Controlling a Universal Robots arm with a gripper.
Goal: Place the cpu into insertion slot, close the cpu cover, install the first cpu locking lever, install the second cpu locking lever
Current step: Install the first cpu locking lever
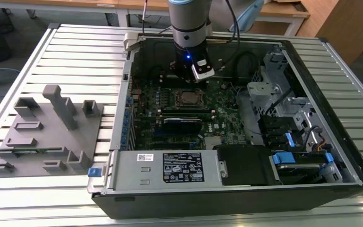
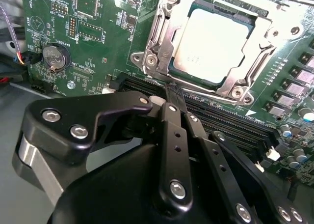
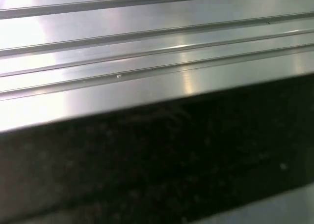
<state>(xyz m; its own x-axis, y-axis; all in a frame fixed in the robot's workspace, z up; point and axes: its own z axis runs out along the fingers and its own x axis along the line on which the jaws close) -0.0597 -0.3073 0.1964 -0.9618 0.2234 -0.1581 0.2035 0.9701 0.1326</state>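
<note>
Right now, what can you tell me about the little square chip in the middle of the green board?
The cpu is a small flat square with a pale, dull metal top that looks smooth. It lies flat in the insertion slot on the green circuit board. The silvery cpu cover is down around it, its frame over the chip's edges and the top showing through the window. The gripper sits close beside the socket, not touching the chip.

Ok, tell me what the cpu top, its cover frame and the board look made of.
The cpu top: dull, matte grey metal, no sharp glare. The cpu cover: bright stamped metal, shiny with highlights. The circuit board: green lacquered laminate, probably fibreglass, with printed traces.
</note>
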